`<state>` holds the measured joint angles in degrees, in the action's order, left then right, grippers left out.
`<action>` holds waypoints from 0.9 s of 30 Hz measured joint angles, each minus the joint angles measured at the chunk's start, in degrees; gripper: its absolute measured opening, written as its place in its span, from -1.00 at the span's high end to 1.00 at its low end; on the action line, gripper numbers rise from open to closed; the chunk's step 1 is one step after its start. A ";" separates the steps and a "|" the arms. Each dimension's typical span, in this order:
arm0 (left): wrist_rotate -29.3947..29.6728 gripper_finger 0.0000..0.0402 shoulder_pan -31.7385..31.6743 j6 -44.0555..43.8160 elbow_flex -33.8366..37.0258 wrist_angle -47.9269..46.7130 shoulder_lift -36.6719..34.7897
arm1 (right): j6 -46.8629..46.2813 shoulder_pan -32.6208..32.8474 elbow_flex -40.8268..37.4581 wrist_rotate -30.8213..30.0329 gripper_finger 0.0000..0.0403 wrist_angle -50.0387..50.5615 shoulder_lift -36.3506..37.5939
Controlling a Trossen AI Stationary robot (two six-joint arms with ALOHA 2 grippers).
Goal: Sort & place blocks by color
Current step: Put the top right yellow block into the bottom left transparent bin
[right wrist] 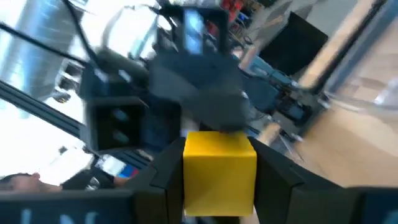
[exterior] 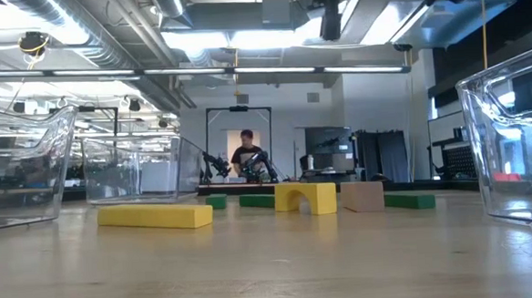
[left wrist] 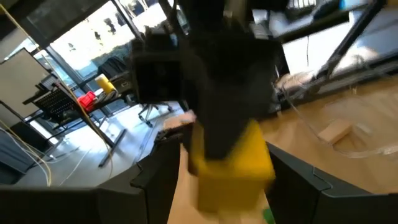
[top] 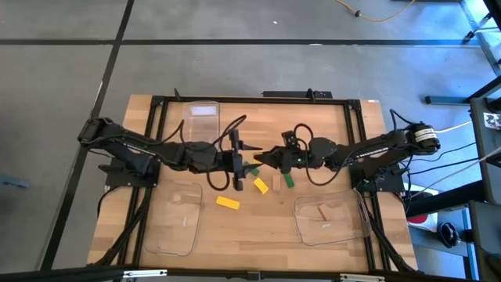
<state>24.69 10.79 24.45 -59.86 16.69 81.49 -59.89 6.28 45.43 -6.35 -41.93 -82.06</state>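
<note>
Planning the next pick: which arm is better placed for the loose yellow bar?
Left, probably. The yellow bar lies on the table, on the side of the left gripper, while the right gripper is shut on a yellow block.

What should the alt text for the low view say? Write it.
Table-level view: a long yellow bar, a yellow arch block, a tan cube and green pieces lie across the wooden table. Clear plastic trays frame both sides; a person stands far behind.
</note>
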 joint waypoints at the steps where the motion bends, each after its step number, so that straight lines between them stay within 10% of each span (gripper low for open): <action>1: -0.17 -0.02 0.02 -0.15 0.00 0.12 -0.02 | -0.04 0.00 0.48 -0.02 0.33 0.60 -0.31; 20: -1.57 0.41 0.37 -1.57 0.00 -1.10 -0.07 | -1.52 0.02 0.57 0.48 0.32 -0.63 -0.50; 27: -2.08 0.41 0.37 -3.88 0.00 -2.43 -0.68 | -2.87 -0.33 0.55 1.54 -0.06 -0.79 -0.30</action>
<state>22.60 11.16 20.57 -59.86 14.26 80.81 -62.75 5.95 45.98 -4.81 -42.71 -82.36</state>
